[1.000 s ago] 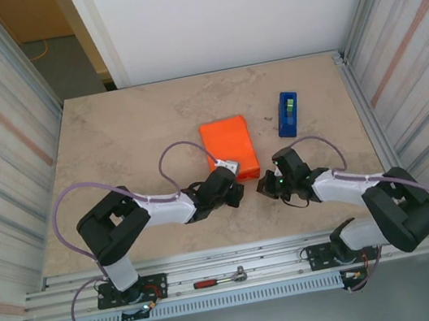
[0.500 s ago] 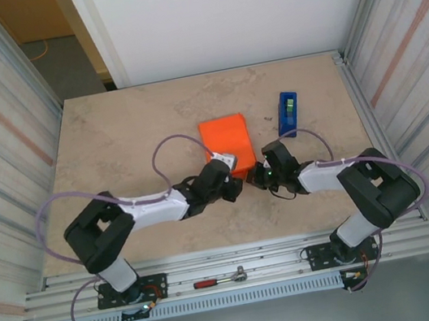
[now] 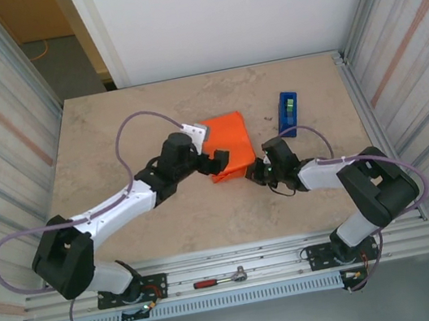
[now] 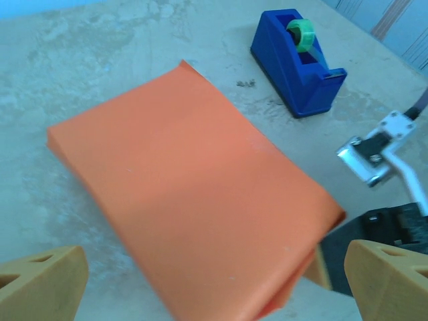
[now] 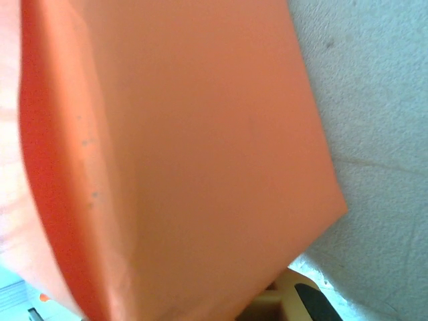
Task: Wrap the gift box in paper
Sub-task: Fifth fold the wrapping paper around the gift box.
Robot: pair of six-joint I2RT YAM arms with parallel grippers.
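Orange gift box (image 3: 227,135) is tipped up, its near corner pinched by the right gripper (image 3: 256,172), likely for folding; left gripper (image 3: 218,160) is held spread wide.

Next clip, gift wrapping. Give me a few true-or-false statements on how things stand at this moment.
1. The blue tape dispenser stands apart from the orange paper. True.
2. The left claw is shut. False: its fingers are spread wide.
3. The dispenser's tape roll is red. False: it is green.
4. The right claw is at the paper's near right corner. True.
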